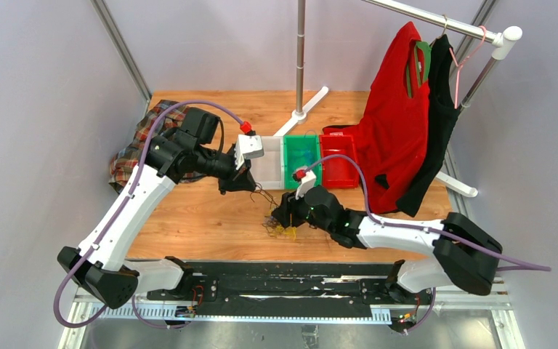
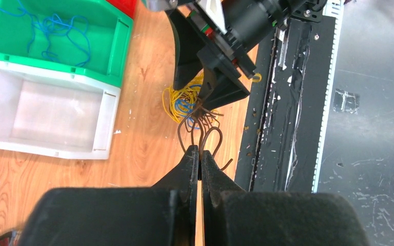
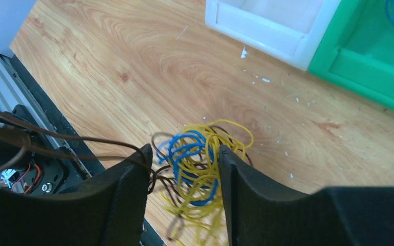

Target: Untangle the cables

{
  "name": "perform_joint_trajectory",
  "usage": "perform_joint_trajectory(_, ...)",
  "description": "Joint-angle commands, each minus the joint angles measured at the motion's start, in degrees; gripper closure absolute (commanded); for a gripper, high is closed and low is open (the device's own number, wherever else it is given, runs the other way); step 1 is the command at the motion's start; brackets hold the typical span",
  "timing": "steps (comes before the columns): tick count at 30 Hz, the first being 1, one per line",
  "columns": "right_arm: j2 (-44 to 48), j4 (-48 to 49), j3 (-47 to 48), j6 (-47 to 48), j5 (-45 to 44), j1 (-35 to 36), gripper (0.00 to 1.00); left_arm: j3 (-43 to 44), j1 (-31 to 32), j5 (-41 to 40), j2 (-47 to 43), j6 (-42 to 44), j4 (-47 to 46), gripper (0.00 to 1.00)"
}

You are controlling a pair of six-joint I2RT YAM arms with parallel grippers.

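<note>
The cables [image 3: 200, 164] lie in a small loose tangle on the desk [image 1: 211, 211], close to its near edge and in front of the bins. Yellow loops make up most of the tangle, with blue curls in the middle and dark brown strands running through it.

My right fingers [image 1: 285, 216] stand open, one on each side of the yellow and blue loops. They are low over the tangle and not closed on anything; I cannot tell whether they touch a strand.

My left fingers [image 2: 199, 151] are pressed shut on a loop of the brown strand [image 2: 195, 130]. That strand runs from my fingertips back to the tangle, where it is mixed in with the rest.

Behind the tangle three bins sit side by side. The white bin [image 2: 105, 120] is on the left. The green bin [image 2: 120, 51] beside it holds a separate blue cable [image 2: 56, 36], loosely coiled on its floor. The red bin [image 1: 338, 163] is on the right.

A plaid cloth [image 1: 127, 156] lies at the far left of the desk. A red shirt [image 1: 396, 138] and a black garment [image 1: 436, 123] hang from a rail on the right.
</note>
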State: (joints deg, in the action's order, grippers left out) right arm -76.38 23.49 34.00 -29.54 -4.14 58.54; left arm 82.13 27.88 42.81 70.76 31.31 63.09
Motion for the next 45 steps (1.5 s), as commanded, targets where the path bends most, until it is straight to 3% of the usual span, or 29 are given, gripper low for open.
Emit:
perform_joint_trajectory(1, 4.6, -4.6, 4.1, 3.4, -0.7, 0.9, 0.44, -0.5, -0.2, 0.3, -0.8, 0.6, -0.9, 0.98)
perform_joint_trajectory(7, 5.7, -6.7, 8.8, 6.1, 2.8, 1.0, 0.4, 0.5, -0.2, -0.3, -1.0, 0.1, -0.9, 0.98)
perform_joint_trajectory(22, 5.6, -4.6, 15.1, 6.8, 4.8, 2.2, 0.42, 0.7, -0.2, -2.0, -1.6, -0.2, -0.9, 0.98)
perform_joint_trajectory(45, -1.4, 0.6, 19.4, 4.9, 0.7, 3.1, 0.56, -1.3, -0.1, 0.7, -3.2, -0.2, -0.9, 0.98)
